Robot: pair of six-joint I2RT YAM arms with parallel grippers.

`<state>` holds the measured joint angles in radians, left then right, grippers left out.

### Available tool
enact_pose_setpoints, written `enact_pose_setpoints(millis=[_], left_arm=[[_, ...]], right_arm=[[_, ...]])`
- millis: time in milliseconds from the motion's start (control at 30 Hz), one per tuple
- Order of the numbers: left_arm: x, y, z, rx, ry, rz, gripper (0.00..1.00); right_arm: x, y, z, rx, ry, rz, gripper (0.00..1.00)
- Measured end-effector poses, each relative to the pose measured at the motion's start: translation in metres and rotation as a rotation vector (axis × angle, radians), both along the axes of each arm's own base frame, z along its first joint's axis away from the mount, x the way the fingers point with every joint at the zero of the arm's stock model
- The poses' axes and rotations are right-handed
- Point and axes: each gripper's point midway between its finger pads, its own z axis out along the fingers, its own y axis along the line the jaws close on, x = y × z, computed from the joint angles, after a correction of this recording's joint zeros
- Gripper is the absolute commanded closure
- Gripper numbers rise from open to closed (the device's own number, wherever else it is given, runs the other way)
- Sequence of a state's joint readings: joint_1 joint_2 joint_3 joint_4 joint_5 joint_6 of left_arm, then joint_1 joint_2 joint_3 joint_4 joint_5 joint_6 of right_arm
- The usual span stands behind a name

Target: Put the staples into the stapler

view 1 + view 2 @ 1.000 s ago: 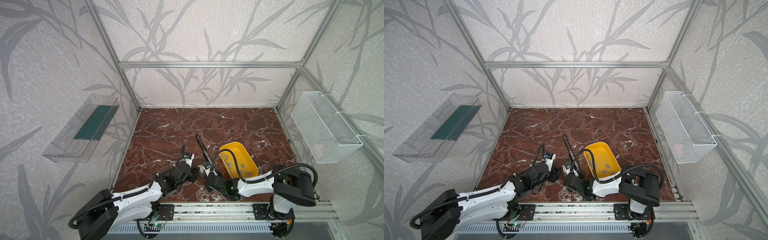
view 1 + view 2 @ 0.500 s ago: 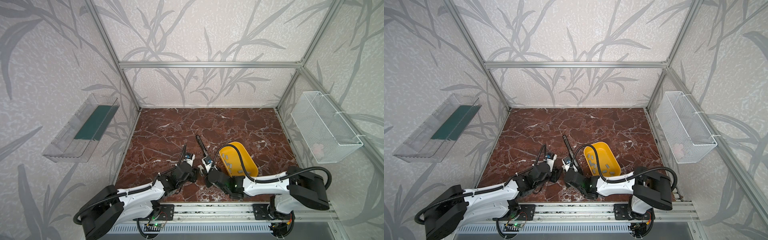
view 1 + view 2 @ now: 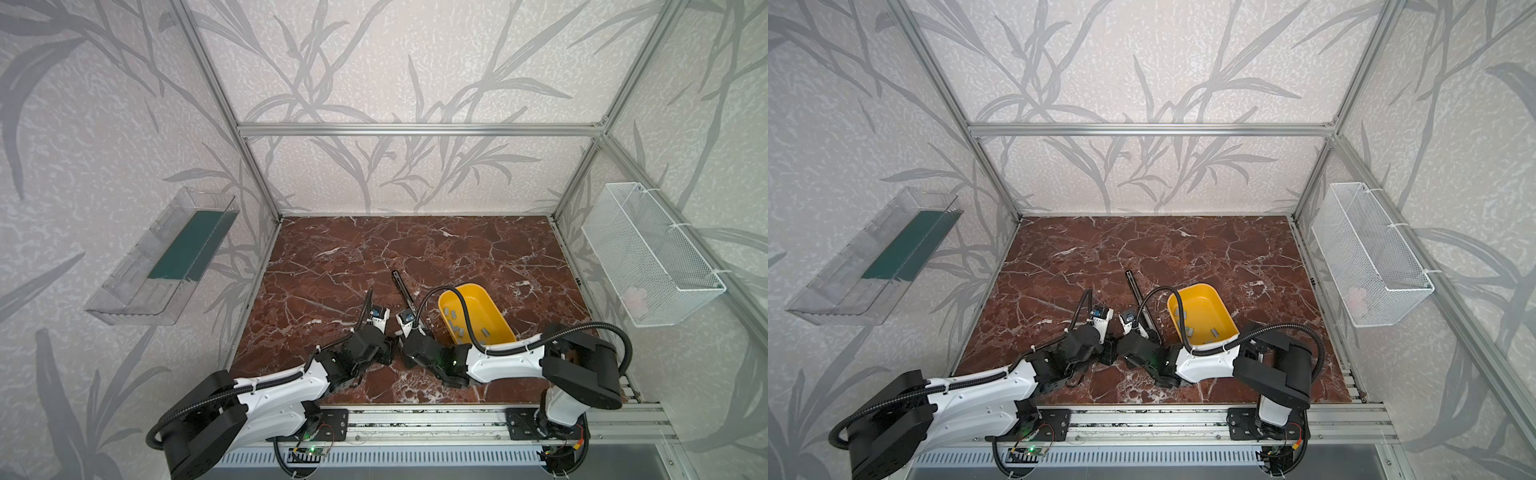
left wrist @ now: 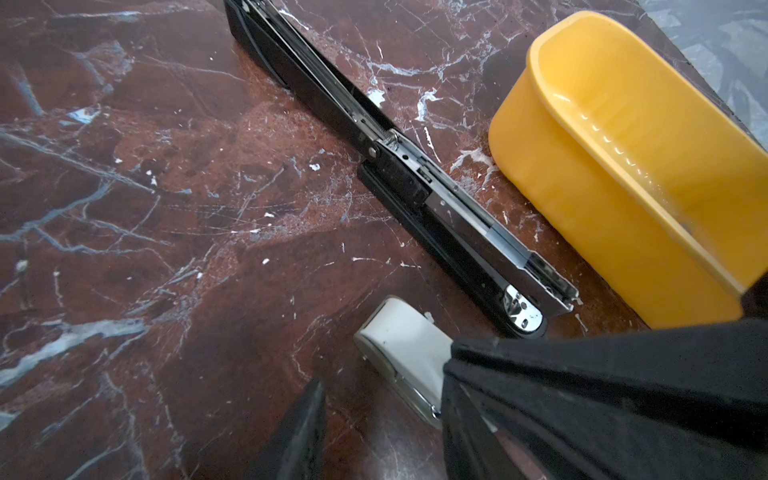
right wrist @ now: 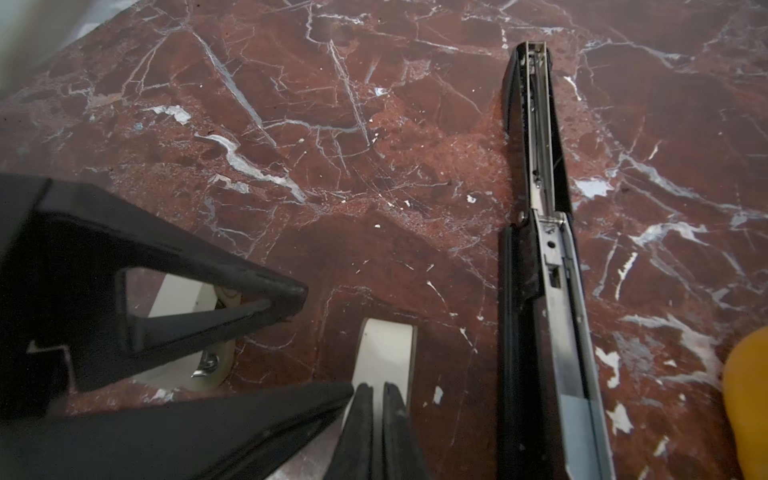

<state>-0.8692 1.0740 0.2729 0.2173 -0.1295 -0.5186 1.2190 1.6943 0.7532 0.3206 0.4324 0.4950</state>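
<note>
- Staples: loose grey strips in the yellow tub, right of centre near the desk's front edge.
- Black stapler: opened flat, just beside the tub.
- Cream mini stapler: near the black stapler's end.
- My left tool: jaws astride the mini stapler; I cannot tell whether they grip it.
- My right tool: closed.

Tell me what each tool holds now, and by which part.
Cannot be told surely. The left tool stands partly open around a cream mini stapler, with a gap beside one finger. The right tool is shut, nothing visible between its fingers.
</note>
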Motion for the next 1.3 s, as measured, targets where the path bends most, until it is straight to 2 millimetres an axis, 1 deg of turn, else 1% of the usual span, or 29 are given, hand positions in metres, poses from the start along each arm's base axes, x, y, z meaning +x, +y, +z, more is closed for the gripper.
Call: enact_pose_setpoints(millis=[133,333,500,700,967,1167,1233,1300], left_arm=[[0.001,-0.001,0.008,-0.02,-0.018,0.002,0.53],[0.001,-0.001,0.009,-0.025,-0.021,0.001,0.53],[0.001,-0.002,0.003,-0.013,-0.009,-0.001,0.53],[0.001,-0.002,-0.003,-0.001,0.006,-0.006,0.54],[0.003,-0.003,-0.005,-0.002,0.006,-0.003,0.55],[0.003,-0.004,-0.006,0.0,0.008,-0.002,0.55],[0.003,-0.003,-0.006,0.0,0.007,-0.002,0.55],[0.003,-0.003,-0.005,-0.001,0.005,0.0,0.55]], right_arm=[[-0.003,-0.001,-0.004,0.018,0.012,-0.008,0.91],[-0.002,0.002,-0.011,0.066,0.015,-0.038,0.91],[0.002,0.005,-0.013,0.116,0.011,-0.068,0.91],[0.004,0.003,-0.017,0.179,0.012,-0.105,0.91],[0.007,0.005,-0.02,0.252,0.011,-0.14,0.92],[0.007,0.005,-0.019,0.26,0.011,-0.143,0.91],[0.007,0.005,-0.019,0.258,0.011,-0.142,0.88],[0.007,0.004,-0.016,0.249,0.011,-0.14,0.82]])
